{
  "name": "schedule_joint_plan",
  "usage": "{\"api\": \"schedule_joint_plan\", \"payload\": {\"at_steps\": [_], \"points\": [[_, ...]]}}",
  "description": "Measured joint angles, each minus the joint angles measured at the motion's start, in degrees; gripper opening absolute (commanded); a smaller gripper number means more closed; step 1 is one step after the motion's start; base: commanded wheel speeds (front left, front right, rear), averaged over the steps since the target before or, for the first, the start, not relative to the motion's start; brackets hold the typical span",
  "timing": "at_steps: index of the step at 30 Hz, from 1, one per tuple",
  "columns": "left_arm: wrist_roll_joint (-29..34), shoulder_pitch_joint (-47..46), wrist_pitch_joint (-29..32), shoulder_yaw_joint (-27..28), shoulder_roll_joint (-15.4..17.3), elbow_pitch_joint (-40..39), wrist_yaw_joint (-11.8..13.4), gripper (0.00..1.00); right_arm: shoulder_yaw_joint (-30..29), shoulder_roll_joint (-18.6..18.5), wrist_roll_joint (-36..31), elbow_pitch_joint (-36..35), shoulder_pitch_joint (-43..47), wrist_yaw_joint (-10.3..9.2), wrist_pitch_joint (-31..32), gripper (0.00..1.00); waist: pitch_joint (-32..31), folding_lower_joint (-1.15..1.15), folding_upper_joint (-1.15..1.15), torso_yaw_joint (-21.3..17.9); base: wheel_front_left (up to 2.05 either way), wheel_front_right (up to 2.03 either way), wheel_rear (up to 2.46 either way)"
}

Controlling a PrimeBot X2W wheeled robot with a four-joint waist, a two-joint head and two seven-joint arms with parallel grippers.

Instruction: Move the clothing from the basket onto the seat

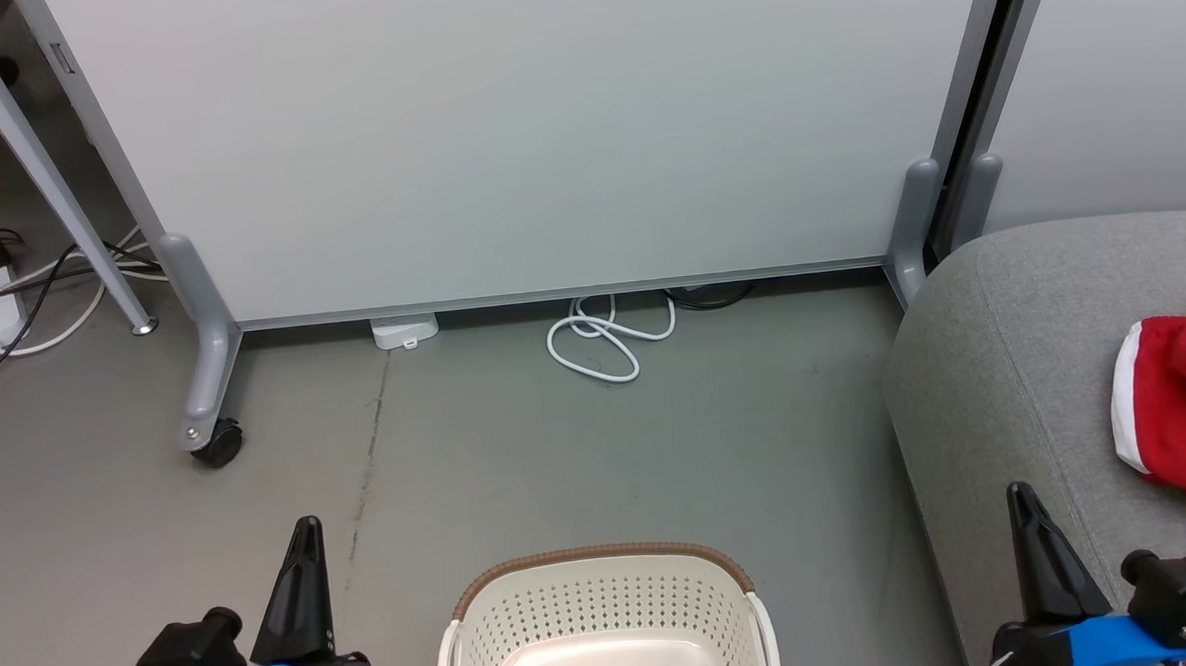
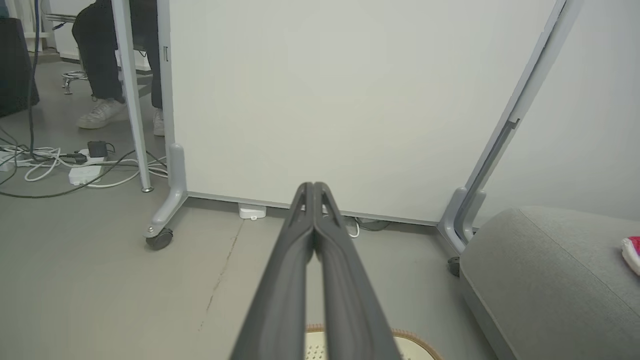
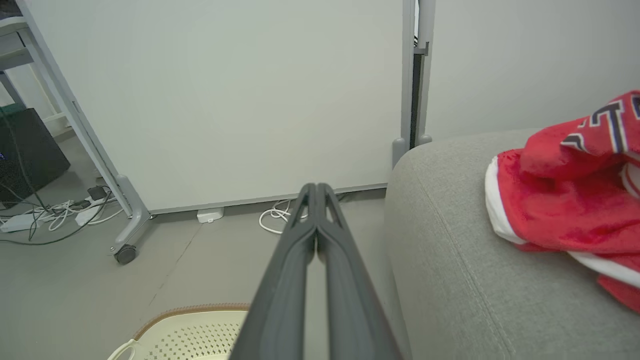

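Red clothing (image 1: 1179, 403) on grey seat (image 1: 1006, 385)

Red clothing (image 1: 1178, 398) is dumped on the grey seat (image 1: 1015, 375); basket (image 1: 605, 598) is parked on the floor (image 1: 558, 455) between left gripper (image 1: 307, 528) and right gripper (image 1: 1018, 493).

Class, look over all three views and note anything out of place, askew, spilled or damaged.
Nothing is spilled. The clothing lies crumpled in a heap on the seat, not spread flat. A white cable sits in loose loops on the floor by the partition, and a thin crack runs across the floor.
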Motion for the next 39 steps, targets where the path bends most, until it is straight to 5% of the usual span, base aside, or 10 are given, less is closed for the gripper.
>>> {"api": "schedule_joint_plan", "payload": {"at_steps": [39], "points": [[-34.63, -2.50, 9.03, 4.01, -0.69, -0.89, 0.00, 0.00, 0.01, -0.01, 38.01, -0.54, -2.27, -0.01, 8.78, 0.00, 0.76, 0.00, 0.00, -1.24, 0.00, 0.00, 0.00]]}}
